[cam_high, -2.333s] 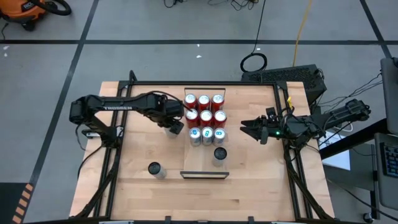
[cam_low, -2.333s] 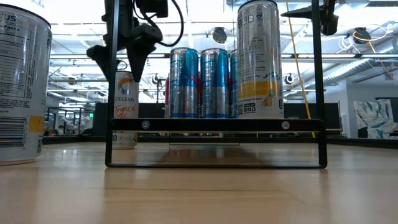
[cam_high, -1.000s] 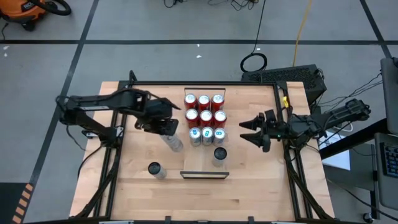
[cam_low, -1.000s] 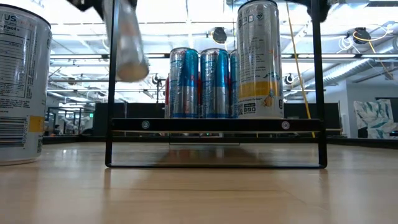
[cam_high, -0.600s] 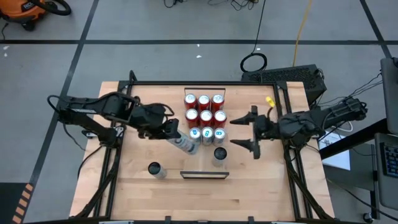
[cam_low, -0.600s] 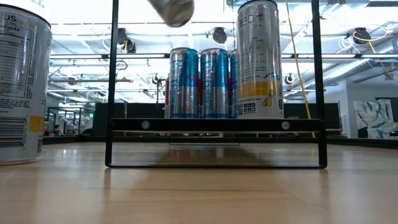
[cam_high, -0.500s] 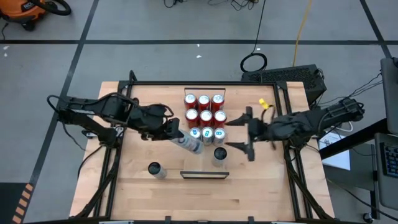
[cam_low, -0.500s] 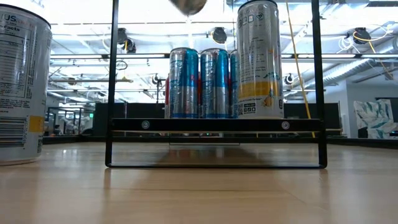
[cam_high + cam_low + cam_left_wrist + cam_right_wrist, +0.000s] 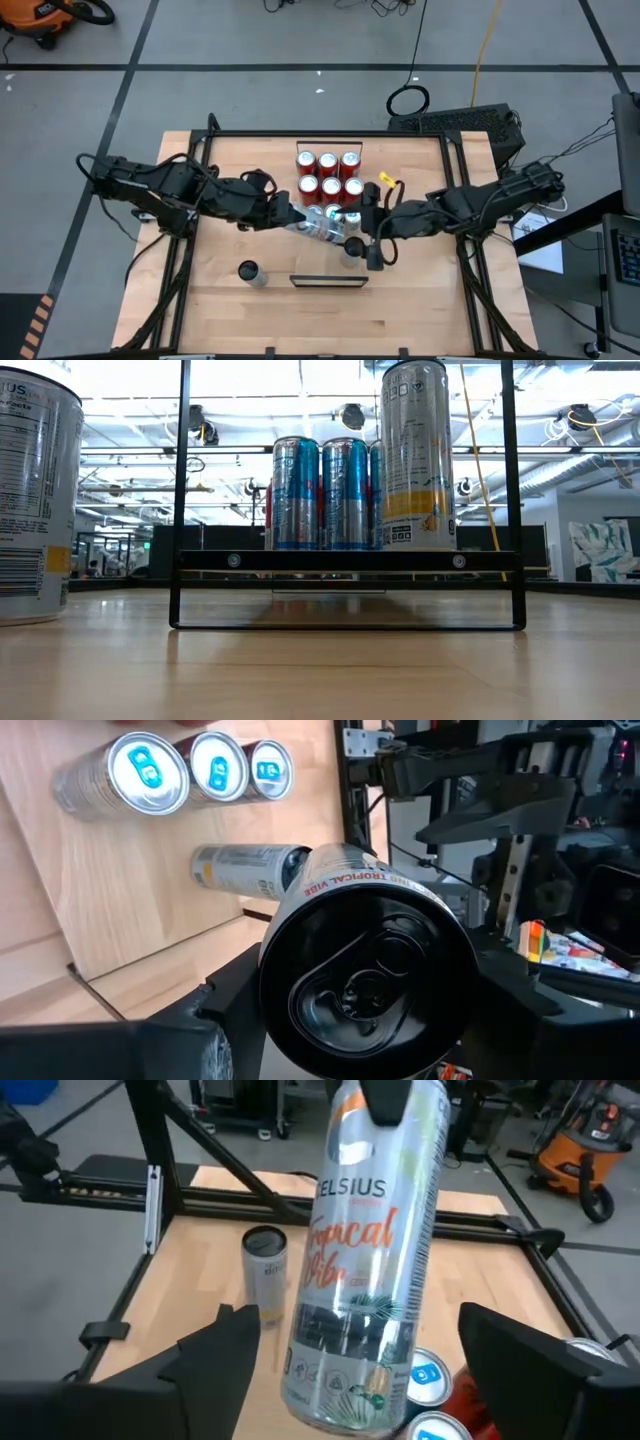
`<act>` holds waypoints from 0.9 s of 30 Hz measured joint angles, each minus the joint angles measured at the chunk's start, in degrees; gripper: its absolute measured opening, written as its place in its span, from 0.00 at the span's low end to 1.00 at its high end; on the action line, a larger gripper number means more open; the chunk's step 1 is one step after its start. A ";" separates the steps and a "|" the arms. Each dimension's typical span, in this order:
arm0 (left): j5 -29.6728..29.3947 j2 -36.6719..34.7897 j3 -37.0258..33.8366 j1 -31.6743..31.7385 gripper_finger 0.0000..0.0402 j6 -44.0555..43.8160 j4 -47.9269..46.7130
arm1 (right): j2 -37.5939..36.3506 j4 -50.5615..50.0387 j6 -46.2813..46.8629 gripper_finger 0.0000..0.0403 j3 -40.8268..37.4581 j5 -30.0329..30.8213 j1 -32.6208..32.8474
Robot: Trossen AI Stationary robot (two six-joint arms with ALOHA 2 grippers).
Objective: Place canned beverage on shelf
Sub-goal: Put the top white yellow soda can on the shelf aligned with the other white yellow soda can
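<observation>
My left gripper (image 9: 295,218) is shut on a silver Celsius can (image 9: 322,226), which is in the air, tipped nearly level, above the row of blue-topped cans (image 9: 340,213). My right gripper (image 9: 372,240) is open. Its fingers (image 9: 225,1350) stand on either side of the can's bottom half (image 9: 350,1370) with gaps showing. The shelf (image 9: 325,265) is a light-wood board carrying red cans (image 9: 328,173), the blue-topped row and one tall can (image 9: 352,250), all standing on their bases. The low view shows no gripper. My left gripper pinches the can's side wall (image 9: 275,960) near its top end between its two fingers (image 9: 215,1015); the pull-tab top (image 9: 365,985) faces the wrist. The fingers come slanting down from the table's left. The can sticks out beyond them, lifted clear, bottom end toward my right gripper.
Another can (image 9: 250,272) stands on the bare table at the near left of the shelf. The shelf's near lip (image 9: 328,281) sits toward the table's near edge. Black rails (image 9: 190,250) run along the table's sides.
My left gripper has risen and gone toward the table's right with the can, tipping it from standing on the table to nearly level over the blue-topped cans; the can has left the low view upward. My right gripper has moved toward the table's left and rolled, its fingers now flanking the can.
</observation>
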 joint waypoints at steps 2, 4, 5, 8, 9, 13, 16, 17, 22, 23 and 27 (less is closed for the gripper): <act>-0.09 0.00 0.00 -0.02 0.60 0.01 0.07 | 0.51 -0.34 0.46 0.82 0.03 0.00 -0.11; -0.47 0.00 0.00 -0.25 0.60 0.03 0.01 | 1.41 -0.84 1.03 0.86 0.03 0.00 -0.27; -0.79 0.00 0.00 -0.27 0.60 0.06 0.05 | 1.94 -0.87 1.13 0.88 0.03 0.00 -0.44; -1.19 0.00 0.00 -0.37 0.60 0.08 0.16 | 3.49 -0.88 1.28 0.94 0.03 0.93 -0.57; -1.19 0.00 0.00 -0.44 0.60 0.07 0.27 | 3.97 -0.88 1.39 0.94 0.03 1.87 -0.59; -1.21 0.00 0.00 -0.85 0.60 0.10 1.36 | 5.82 -0.88 0.94 0.93 0.01 4.35 -0.87; -1.48 0.00 0.00 -1.08 0.60 0.49 1.57 | 6.47 -0.81 -0.40 0.90 -0.05 4.51 -0.96; -1.45 0.00 0.00 -1.08 0.60 0.53 1.57 | 6.54 -0.85 -0.64 0.88 -0.05 4.57 -0.96; -1.87 0.00 0.00 -1.08 0.60 1.54 1.63 | 6.55 -0.57 -1.47 0.76 -0.05 4.46 -1.00; -2.09 0.00 0.00 -1.08 0.60 1.54 1.63 | 6.55 -0.41 -2.01 0.74 -0.05 4.46 -1.01; -2.80 0.00 0.00 -1.08 0.60 1.59 1.49 | 6.54 -0.44 -2.93 0.63 -0.05 4.53 -1.05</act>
